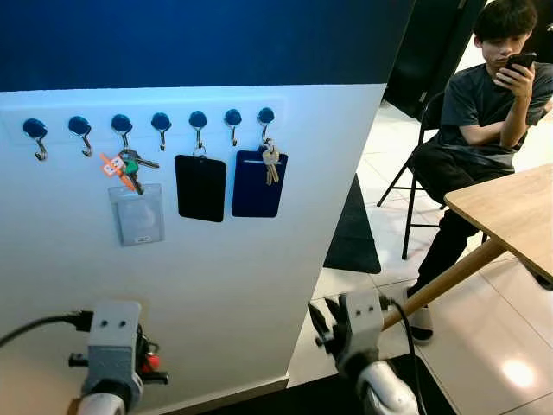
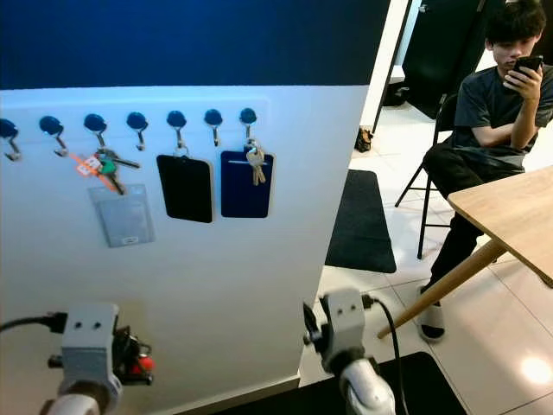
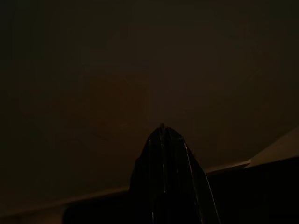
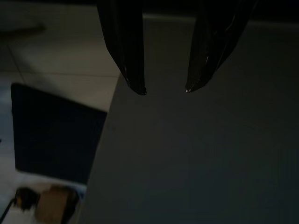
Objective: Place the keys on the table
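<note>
A bunch of silver keys (image 1: 270, 162) hangs from the rightmost blue hook (image 1: 265, 115) on the white wall panel, in front of a dark blue card holder (image 1: 258, 184). A second bunch (image 1: 130, 165), with an orange tag and a green key head, hangs from the third hook above a clear badge sleeve. The wooden table (image 1: 511, 210) stands to the right. Both arms are held low, well below the keys, the left wrist (image 1: 113, 344) and right wrist (image 1: 362, 322) at the picture's bottom. My left gripper (image 3: 162, 127) is shut and empty in a dark view. My right gripper (image 4: 164, 89) is open and empty, facing the panel's edge.
A black card holder (image 1: 200, 188) hangs between the two bunches. A person (image 1: 488, 112) sits on a folding chair beyond the table, holding a phone. A black mat (image 1: 353, 228) lies on the tiled floor to the right of the panel.
</note>
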You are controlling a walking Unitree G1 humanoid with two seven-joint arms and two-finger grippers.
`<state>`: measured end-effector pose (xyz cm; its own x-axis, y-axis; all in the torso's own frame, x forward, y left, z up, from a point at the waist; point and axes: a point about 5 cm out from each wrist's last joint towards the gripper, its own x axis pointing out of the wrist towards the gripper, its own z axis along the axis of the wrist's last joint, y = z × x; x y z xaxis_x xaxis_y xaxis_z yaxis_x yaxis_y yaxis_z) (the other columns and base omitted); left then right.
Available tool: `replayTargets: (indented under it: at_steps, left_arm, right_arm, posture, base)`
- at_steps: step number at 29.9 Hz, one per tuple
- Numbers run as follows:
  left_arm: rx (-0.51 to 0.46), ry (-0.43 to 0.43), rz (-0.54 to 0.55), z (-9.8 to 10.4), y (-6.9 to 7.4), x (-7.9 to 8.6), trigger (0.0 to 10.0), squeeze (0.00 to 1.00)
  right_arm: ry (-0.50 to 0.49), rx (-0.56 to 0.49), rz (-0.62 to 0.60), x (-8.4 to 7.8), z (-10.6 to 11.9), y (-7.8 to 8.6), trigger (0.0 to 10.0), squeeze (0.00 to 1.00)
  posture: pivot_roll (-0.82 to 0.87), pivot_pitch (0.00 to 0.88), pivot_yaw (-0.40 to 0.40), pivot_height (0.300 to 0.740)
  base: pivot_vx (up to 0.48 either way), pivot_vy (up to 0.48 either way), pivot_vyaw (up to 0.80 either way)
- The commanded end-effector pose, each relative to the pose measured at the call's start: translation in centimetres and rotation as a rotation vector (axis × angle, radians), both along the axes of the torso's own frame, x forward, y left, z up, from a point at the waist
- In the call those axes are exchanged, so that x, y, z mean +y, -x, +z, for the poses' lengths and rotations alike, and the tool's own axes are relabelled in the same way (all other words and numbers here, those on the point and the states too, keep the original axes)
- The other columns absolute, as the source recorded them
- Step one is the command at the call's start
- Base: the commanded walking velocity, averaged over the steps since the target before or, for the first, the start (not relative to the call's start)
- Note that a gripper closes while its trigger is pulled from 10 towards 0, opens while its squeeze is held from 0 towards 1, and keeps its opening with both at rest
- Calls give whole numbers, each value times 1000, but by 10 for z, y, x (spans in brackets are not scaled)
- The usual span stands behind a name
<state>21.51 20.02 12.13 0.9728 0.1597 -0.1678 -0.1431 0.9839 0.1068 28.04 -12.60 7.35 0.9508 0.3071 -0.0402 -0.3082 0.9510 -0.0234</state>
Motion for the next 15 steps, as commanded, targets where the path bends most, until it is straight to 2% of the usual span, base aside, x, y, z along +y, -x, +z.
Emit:
replayTargets:
  at_steps: [1,5,8,9,11,15]
  left_arm:
    - [-17,-9,17,-1,1,-2,10000,0]
    - [-12,-26,13,-5,1,-4,10000,0]
    - [33,-42,-21,-17,5,-8,10000,0]
    - [33,-42,-21,-17,5,-8,10000,0]
    - [109,-65,-58,-34,10,-11,10000,0]
    - [139,-69,-44,-45,15,-9,10000,0]
  right_arm:
    - [-1,8,21,-1,-6,5,10000,0]
    - [26,26,11,-4,-13,9,10000,0]
    - [76,110,-50,-20,-39,20,10000,0]
    - [76,110,-50,-20,-39,20,10000,0]
    - [98,180,-89,-31,-58,30,10000,0]
    - [75,219,-132,-38,-65,34,10000,0]
  posture:
    - [240,152,-70,740]
    - [239,149,-71,740]
    - [239,139,-72,740]
    - [239,139,-72,740]
    - [235,135,-67,740]
    - [230,134,-65,740]
  base:
    - [0,0,0]
    - [0,0,0]
    - [0,0,0]
    - [0,0,0]
    - [0,0,0]
    - [0,0,0]
